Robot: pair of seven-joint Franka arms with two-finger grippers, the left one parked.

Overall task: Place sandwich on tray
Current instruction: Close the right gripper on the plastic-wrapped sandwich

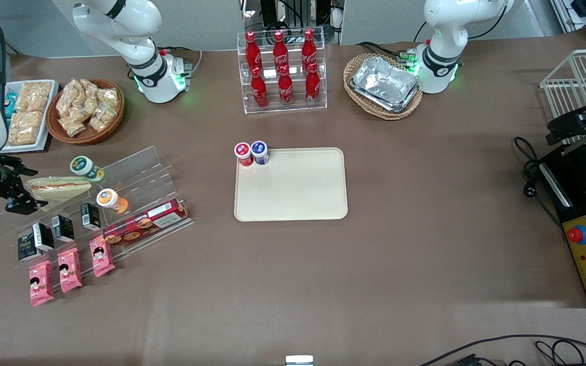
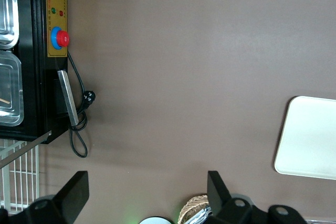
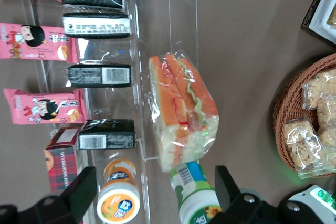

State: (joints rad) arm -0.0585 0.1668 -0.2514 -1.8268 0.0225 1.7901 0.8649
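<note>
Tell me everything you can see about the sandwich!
The sandwich is a wedge of pale bread with orange-red filling layers and a bit of green leaf, sealed in clear, crinkly plastic wrap. It lies on its side on the top step of the clear display rack, toward the working arm's end of the table. A green-capped bottle stands right at one end of it. The gripper is at its other end, open, with nothing held. The tray is well apart from it.

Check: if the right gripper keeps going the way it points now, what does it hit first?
Most likely the sandwich: the gripper is open and aimed at it on the clear shelf. The green-capped bottle lies close beside that line; depth is unclear.
</note>
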